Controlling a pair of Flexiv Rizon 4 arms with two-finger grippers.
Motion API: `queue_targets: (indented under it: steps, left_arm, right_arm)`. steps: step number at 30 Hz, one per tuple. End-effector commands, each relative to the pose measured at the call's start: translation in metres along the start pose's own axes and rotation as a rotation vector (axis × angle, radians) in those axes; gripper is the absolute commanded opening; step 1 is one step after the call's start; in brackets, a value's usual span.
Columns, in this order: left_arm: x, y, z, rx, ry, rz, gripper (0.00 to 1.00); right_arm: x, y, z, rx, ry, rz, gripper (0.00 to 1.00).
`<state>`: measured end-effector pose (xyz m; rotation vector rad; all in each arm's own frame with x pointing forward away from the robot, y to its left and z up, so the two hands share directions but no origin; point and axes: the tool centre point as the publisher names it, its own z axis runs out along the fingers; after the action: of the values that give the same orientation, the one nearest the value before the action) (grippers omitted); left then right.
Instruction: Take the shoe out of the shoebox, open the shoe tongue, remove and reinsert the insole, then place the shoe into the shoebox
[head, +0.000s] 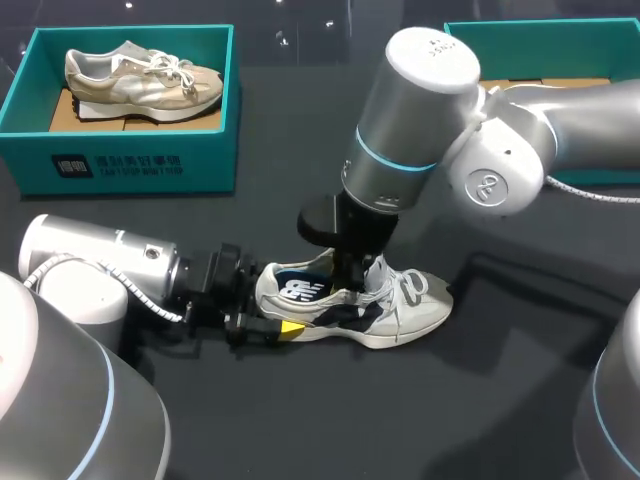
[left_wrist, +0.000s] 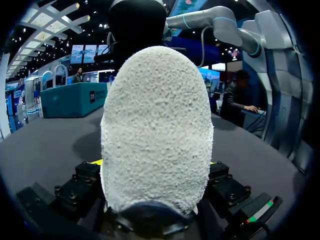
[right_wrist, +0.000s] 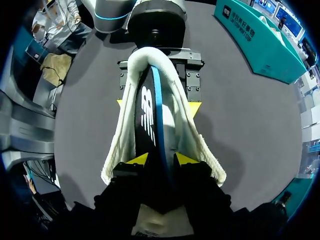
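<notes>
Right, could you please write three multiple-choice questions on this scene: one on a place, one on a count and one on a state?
1. Where is the white shoe?
A in a box
B on the table
C on another shoe

2. How many teal shoeboxes are on the table?
A one
B three
C two

3. What is the right gripper doing?
A shut on the insole
B open above the shoe
C shut on a lace

Answers:
1 B: the shoe lies on the table, its heel in the left gripper.
2 C: the left shoebox holds a beige shoe, and the right shoebox stands opposite.
3 A: its yellow tips press the insole from both sides.
</notes>
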<state>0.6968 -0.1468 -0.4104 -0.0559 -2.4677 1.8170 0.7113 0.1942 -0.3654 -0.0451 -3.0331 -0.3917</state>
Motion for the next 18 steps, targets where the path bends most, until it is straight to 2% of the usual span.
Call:
queue_targets:
  steps: [1,3,4,6,11,18]
  left_arm:
    - [-0.001,0.000,0.000,-0.001,0.001,0.000,0.00]
    - [-0.001,0.000,0.000,-0.001,0.001,0.000,0.00]
    - [-0.001,0.000,0.000,-0.001,0.001,0.000,0.00]
    - [-0.001,0.000,0.000,-0.001,0.001,0.000,0.00]
    - [-0.001,0.000,0.000,-0.001,0.001,0.000,0.00]
    - [-0.001,0.000,0.000,-0.001,0.001,0.000,0.00]
  right_arm:
    - [-0.003,0.004,0.012,-0.007,0.012,0.000,0.28]
    - [-0.002,0.005,0.014,-0.015,0.016,-0.001,0.25]
    - [-0.002,0.006,0.015,-0.016,0.018,-0.002,0.20]
    - [-0.001,0.006,0.016,-0.018,0.020,-0.002,0.00]
    - [0.004,0.004,0.016,-0.024,0.022,-0.003,0.00]
    - [0.016,-0.003,0.005,-0.092,-0.041,-0.063,0.00]
